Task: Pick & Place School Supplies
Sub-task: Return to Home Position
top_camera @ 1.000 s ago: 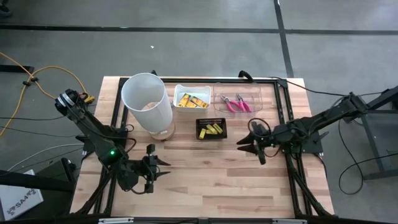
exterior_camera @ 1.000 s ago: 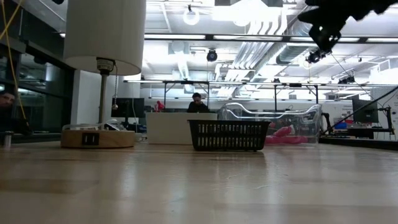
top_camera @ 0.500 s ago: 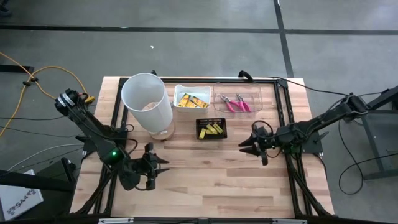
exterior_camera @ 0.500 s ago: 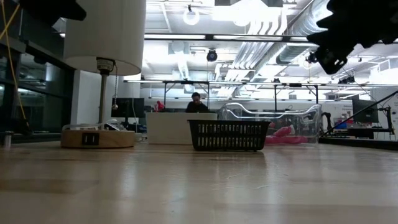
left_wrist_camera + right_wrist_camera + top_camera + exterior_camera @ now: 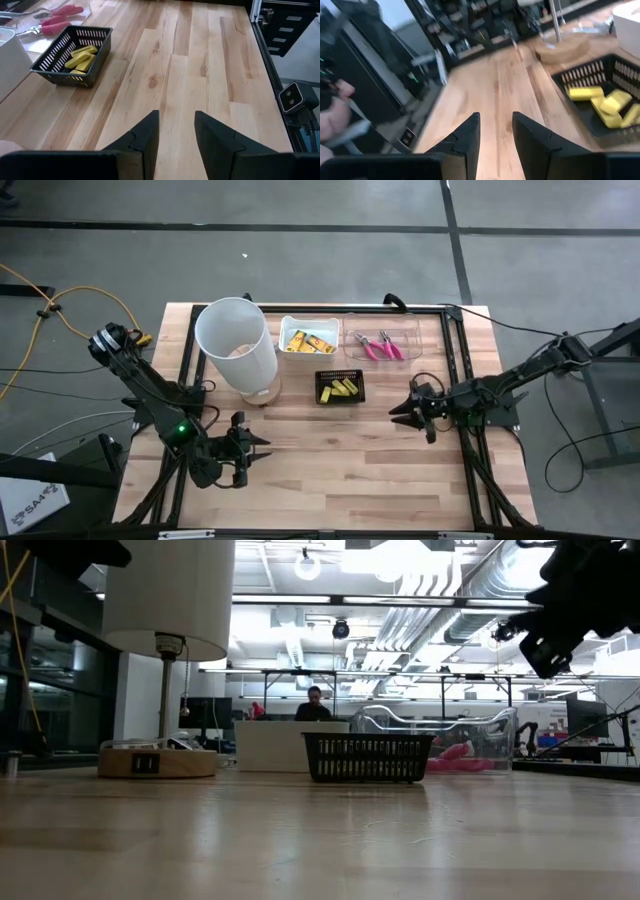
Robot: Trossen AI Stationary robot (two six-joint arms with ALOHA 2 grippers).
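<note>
High view shows you the right gripper [image 5: 400,413] hanging over bare wood just right of the black basket [image 5: 320,388], where the yellow erasers [image 5: 343,389] lie. The left gripper [image 5: 257,450] waits over the left side of the table [image 5: 340,470], well apart from the basket. Both wrist views show you jaws parted with nothing between them, and beyond the basket, yellow packets [image 5: 306,341] sit in a white tray [image 5: 310,321] and pink-handled pliers [image 5: 378,347] in a clear tray [image 5: 410,340].
</note>
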